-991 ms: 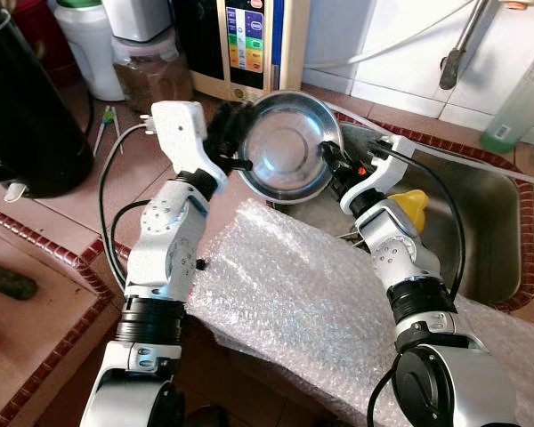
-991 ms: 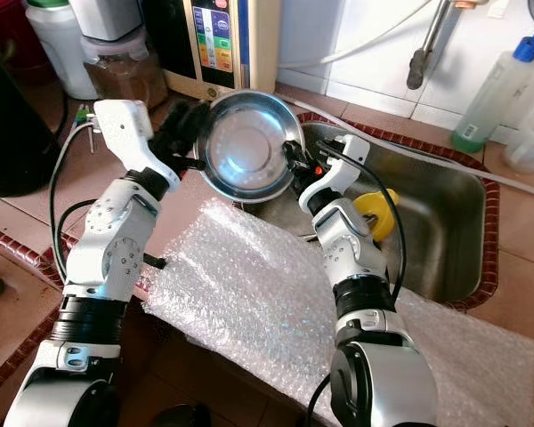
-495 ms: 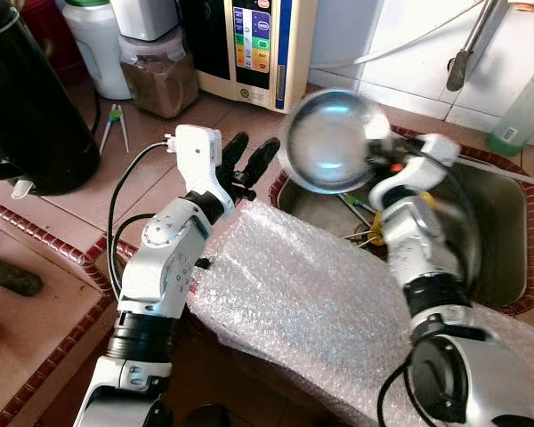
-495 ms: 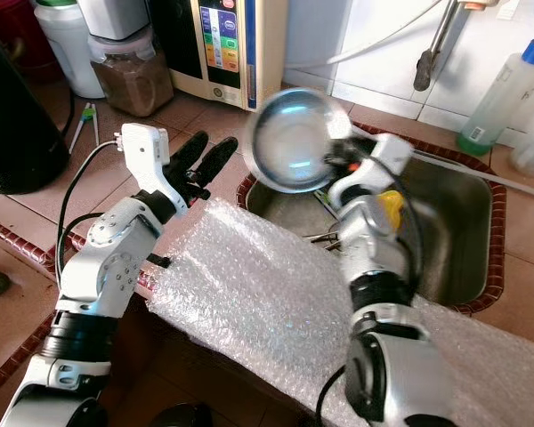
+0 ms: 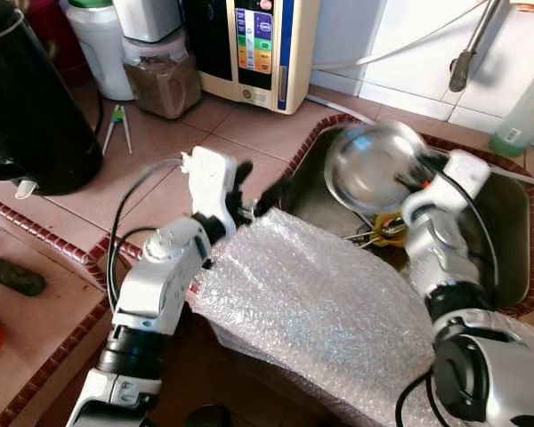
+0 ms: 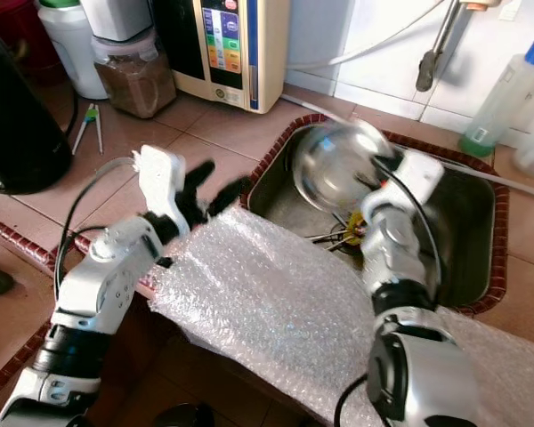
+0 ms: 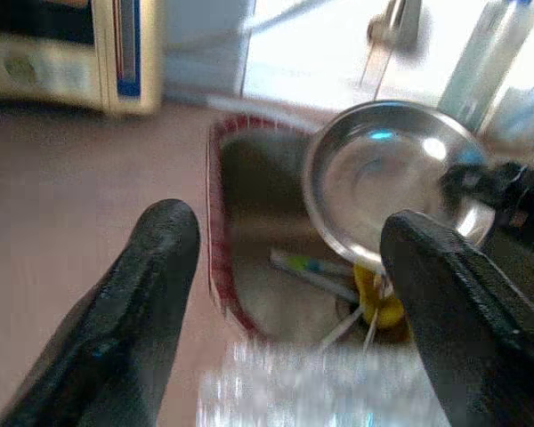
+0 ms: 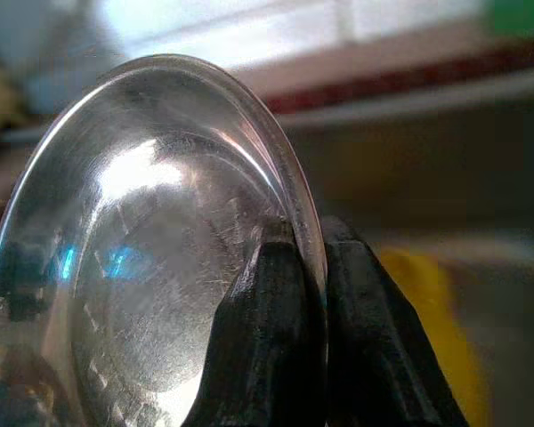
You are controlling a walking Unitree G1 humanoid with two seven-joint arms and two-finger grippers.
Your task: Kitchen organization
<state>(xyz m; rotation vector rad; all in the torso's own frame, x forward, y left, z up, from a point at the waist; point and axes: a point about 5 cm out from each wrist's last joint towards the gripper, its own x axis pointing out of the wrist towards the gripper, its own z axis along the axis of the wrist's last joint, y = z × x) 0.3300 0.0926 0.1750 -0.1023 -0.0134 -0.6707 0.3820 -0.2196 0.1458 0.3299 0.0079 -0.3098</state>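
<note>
Your right hand (image 8: 304, 294) pinches the round shiny steel bowl's (image 5: 374, 166) rim above the steel sink (image 5: 507, 213).
Left hand (image 7: 294, 267) spread wide, empty, at nine o'clock, over the bubble-wrap sheet's (image 5: 320, 302) edge.

A shiny round steel bowl (image 5: 374, 166) hangs tilted over the sink (image 5: 507, 231), its rim pinched between the right gripper's (image 8: 304, 267) fingers.
</note>
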